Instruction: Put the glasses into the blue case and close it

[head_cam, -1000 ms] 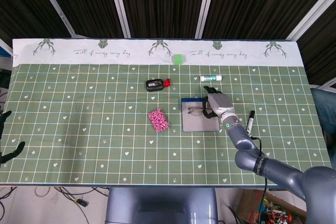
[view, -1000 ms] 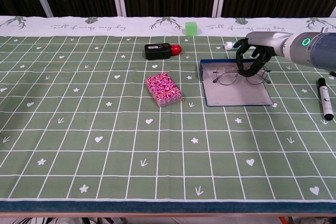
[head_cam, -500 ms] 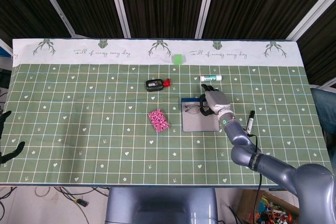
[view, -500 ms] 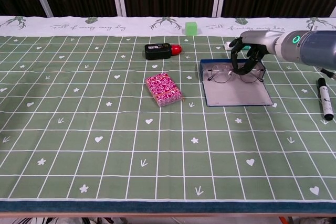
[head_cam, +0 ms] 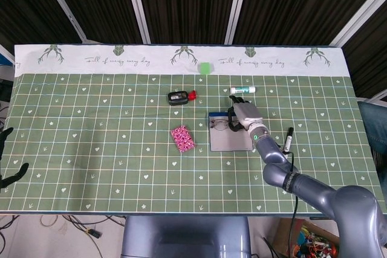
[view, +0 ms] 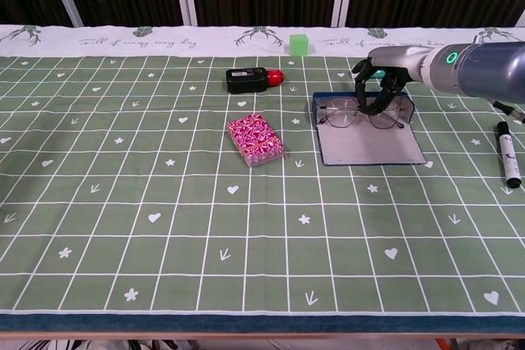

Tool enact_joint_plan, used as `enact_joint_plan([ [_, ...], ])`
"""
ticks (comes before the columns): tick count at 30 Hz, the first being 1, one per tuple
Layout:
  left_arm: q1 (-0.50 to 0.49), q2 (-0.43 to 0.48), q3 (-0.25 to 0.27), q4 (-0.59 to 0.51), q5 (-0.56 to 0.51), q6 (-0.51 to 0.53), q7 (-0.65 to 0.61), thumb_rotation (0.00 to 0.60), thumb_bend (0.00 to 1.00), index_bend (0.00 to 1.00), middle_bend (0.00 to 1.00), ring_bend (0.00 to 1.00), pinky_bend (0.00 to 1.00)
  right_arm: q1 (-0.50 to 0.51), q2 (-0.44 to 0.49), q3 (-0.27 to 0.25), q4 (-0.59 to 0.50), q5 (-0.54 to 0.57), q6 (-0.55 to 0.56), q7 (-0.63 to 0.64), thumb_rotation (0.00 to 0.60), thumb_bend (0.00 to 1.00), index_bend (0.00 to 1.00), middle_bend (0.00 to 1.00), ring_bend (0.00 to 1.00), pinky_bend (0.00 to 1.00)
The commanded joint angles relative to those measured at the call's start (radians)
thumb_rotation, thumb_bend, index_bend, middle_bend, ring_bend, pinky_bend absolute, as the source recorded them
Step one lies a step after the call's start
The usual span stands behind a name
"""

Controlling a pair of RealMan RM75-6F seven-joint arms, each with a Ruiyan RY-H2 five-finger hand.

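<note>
Glasses at case, not stowed.
Right robot hand (view: 379,81) pinched glasses (view: 359,112) over open blue case (view: 369,145); closing remained.

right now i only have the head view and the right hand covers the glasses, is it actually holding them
observer: yes, the chest view shows the right hand pinching the glasses at the bridge.
operator: where are they over the case
observer: over the far end of the blue case; the near part of its tray is bare.
operator: flat or upright
observer: roughly upright, both lenses facing the chest camera.
</note>
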Motion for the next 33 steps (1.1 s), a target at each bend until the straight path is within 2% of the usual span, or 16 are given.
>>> enact_joint_plan([
  [1, 0.0, 0.0, -0.001, 0.0, -0.001, 0.0, 0.0, 0.6, 0.21, 0.13, 0.0, 0.0, 0.0, 0.006, 0.005, -0.008, 0.003, 0.007, -0.012, -0.007, 0.6, 0.5, 0.51, 0.0, 0.02, 0.15],
  [13, -0.001, -0.001, -0.001, 0.001, 0.0, 0.001, 0.0, 0.6, 0.21, 0.13, 0.0, 0.0, 0.0, -0.002, 0.051, -0.043, -0.061, 0.022, -0.026, -0.011, 0.6, 0.5, 0.26, 0.0, 0.01, 0.15],
  [21, -0.001, -0.002, 0.0, 0.001, 0.001, 0.001, 0.003, 0.6, 0.21, 0.13, 0.0, 0.0, 0.0, -0.004, 0.072, -0.05, -0.097, 0.019, -0.007, -0.009, 0.6, 0.5, 0.23, 0.0, 0.01, 0.15],
  [33, 0.0, -0.003, -0.001, -0.001, -0.002, 0.002, 0.007, 0.6, 0.21, 0.13, 0.0, 0.0, 0.0, 0.009, 0.082, -0.062, -0.093, 0.05, -0.01, -0.013, 0.6, 0.48, 0.22, 0.0, 0.0, 0.15],
])
